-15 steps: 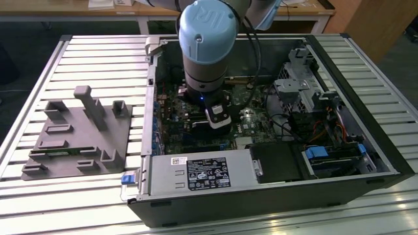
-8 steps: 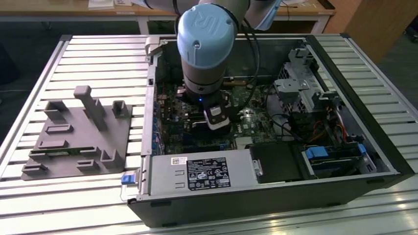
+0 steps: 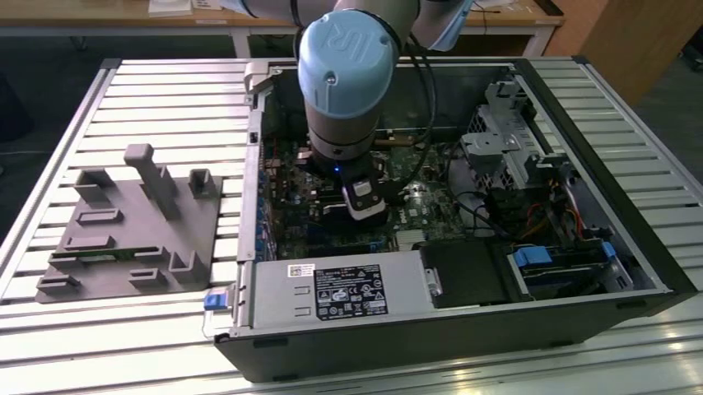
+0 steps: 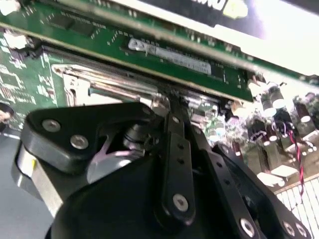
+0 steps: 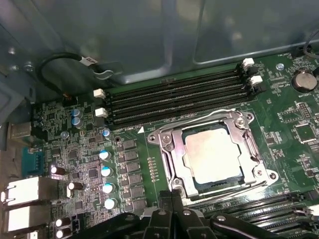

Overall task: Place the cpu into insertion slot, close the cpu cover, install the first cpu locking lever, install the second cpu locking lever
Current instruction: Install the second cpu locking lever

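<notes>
The cpu (image 5: 214, 153) is seen seated in the insertion slot (image 5: 167, 149) on the green circuit board (image 5: 294, 149) of an opened computer case (image 3: 462, 329), which is laid on a slatted metal table (image 3: 165, 90). In the first wrist view, the pale chip face is framed by the cpu cover (image 5: 249, 142), which appears to be lowered over the slot. A thin wire lever (image 5: 199, 117) is seen running along the side of the slot nearest the long black memory slots (image 5: 174, 94); whether it is latched cannot be told.

The gripper (image 3: 366, 210) is held low over the board in the exterior view, close beside the slot, with its black linkages (image 5: 172, 221) seen just at the slot's near edge in the first wrist view. The fingers appear drawn narrowly together there, though the tips are hidden, so whether anything is held cannot be told.

The chip is judged light, stiff and fragile, best handled by its edges and never pressed on its face. The cover is judged thin and springy, and the lever slim and slippery, to be taken at its free end.

A grey parts holder (image 3: 132, 222) is set on the table beside the case, well apart from the slot.
</notes>
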Available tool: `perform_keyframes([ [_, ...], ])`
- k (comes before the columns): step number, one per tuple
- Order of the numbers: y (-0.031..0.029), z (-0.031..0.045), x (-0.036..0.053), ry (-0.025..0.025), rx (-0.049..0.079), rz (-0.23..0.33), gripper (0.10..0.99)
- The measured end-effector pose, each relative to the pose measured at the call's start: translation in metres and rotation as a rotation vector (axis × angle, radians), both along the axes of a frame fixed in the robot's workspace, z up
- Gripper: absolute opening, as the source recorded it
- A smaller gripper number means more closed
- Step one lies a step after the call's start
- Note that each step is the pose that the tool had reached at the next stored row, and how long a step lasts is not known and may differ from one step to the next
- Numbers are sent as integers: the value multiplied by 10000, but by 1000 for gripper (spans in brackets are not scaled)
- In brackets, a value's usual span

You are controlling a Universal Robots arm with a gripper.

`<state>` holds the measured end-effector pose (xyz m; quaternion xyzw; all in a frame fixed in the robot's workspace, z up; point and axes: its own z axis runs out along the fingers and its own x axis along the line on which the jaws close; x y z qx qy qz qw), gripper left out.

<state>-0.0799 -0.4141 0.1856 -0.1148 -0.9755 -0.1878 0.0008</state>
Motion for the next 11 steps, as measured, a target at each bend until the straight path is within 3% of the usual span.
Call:
perform_keyframes([
  [3, 2, 25, 0, -5, 9, -1, 106],
  [11, 0, 178, 0, 0, -22, -3, 106],
])
